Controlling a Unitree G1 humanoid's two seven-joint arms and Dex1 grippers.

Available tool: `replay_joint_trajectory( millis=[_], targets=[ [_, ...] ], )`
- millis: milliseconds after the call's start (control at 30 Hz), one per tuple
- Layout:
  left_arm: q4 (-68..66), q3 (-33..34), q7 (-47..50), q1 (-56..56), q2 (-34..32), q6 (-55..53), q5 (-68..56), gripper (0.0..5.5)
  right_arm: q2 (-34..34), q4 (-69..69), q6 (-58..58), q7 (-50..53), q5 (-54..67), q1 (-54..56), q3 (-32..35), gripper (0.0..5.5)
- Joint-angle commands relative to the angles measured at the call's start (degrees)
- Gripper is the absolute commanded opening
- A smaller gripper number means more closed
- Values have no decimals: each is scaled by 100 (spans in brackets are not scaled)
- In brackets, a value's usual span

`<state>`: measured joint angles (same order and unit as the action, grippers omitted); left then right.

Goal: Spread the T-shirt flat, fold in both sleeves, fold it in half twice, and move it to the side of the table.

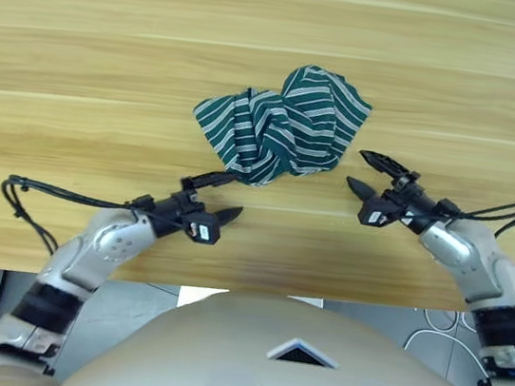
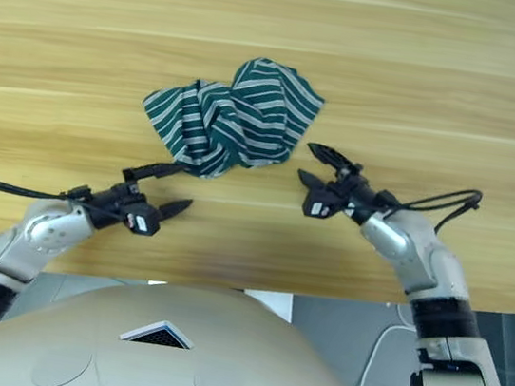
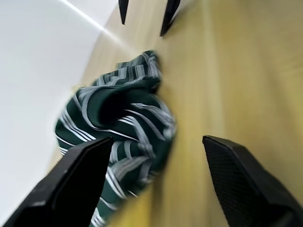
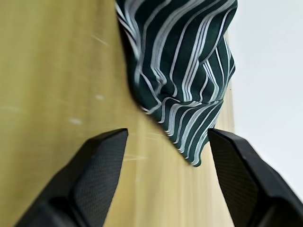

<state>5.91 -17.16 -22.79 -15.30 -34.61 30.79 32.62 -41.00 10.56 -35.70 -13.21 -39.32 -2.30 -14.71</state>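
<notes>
We find the dark green T-shirt with white stripes lying in a crumpled heap at the centre of the frame, on the light wooden worktop. It is bunched and creased, and no sleeve, collar or hem can be told apart. The left fingers stand apart at the heap's lower left edge, the upper one at or just beside the cloth; we cannot confirm contact. The right fingers stand apart just right of the heap, clear of it and holding nothing. We judge no step complete: spreading flat is not yet done, and both sleeve folds, the two halvings and the move to the worktop's side remain.
</notes>
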Motion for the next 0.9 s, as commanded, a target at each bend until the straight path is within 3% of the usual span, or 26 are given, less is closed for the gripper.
replay_joint_trajectory(
  millis=[33,200,367,533,667,900],
  targets=[
    [-612,-243,361,358,13,-273,913,357,135,757,99,35,-430,239,-489,314],
    [-919,-448,733,638,-35,-242,1237,357,401,1194,-66,293,-612,654,-1031,314],
    [-900,-666,472,517,-340,-53,1069,357,424,1368,-168,433,-664,862,-1320,314],
    [-342,-544,-21,125,-801,87,124,357,322,1307,-154,458,-568,870,-1388,314],
    [-387,-140,14,62,-1134,-226,209,357,250,1210,-118,402,-531,846,-1384,314],
    [-728,-188,401,384,-913,-394,665,357,-268,329,-139,-72,-81,397,-1171,314]
  ],
)
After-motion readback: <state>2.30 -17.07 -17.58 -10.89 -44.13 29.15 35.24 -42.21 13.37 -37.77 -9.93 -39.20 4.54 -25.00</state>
